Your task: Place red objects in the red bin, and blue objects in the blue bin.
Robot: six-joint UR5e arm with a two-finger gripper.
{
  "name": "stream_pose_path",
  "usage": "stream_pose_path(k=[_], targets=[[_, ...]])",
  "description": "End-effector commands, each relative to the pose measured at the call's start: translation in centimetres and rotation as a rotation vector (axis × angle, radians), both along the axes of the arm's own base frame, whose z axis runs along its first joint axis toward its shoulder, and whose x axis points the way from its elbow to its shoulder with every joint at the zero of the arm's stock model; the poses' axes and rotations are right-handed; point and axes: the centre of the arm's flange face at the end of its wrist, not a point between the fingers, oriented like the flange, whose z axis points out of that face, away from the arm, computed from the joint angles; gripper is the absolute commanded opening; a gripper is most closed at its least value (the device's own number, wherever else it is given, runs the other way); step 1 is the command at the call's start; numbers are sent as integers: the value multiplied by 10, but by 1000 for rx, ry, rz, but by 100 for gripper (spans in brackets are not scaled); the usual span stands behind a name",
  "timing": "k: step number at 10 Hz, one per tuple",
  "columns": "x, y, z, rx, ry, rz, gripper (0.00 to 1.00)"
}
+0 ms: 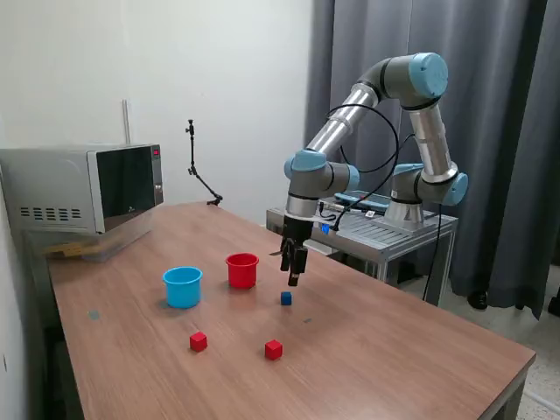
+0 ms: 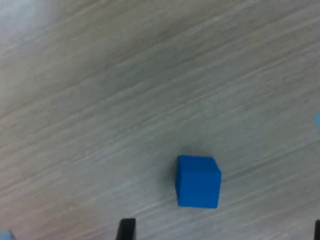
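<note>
Just below the tool (image 1: 295, 278) lies a blue cube (image 1: 286, 298).

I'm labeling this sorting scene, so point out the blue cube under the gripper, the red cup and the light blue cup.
blue cube (image 2: 198, 181), wrist view, on its top face.
red cup (image 1: 242, 274), exterior view, on its outer wall.
light blue cup (image 1: 182, 291), exterior view, on its outer wall.

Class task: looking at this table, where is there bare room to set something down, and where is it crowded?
Bare wood spans the table on the exterior view's right, and between microwave and blue cup. Crowded: red cup, blue cube, claw and two red cubes.
</note>
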Motion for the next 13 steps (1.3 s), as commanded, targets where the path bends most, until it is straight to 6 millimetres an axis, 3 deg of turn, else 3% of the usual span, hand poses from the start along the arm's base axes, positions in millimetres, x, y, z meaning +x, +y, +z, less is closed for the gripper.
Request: stream_pose_path(k=[1, 9, 13], targets=[[-1, 0, -12, 2, -11, 29, 100], [-3, -1, -46, -7, -48, 28, 100], [-5, 1, -49, -6, -41, 10, 100]])
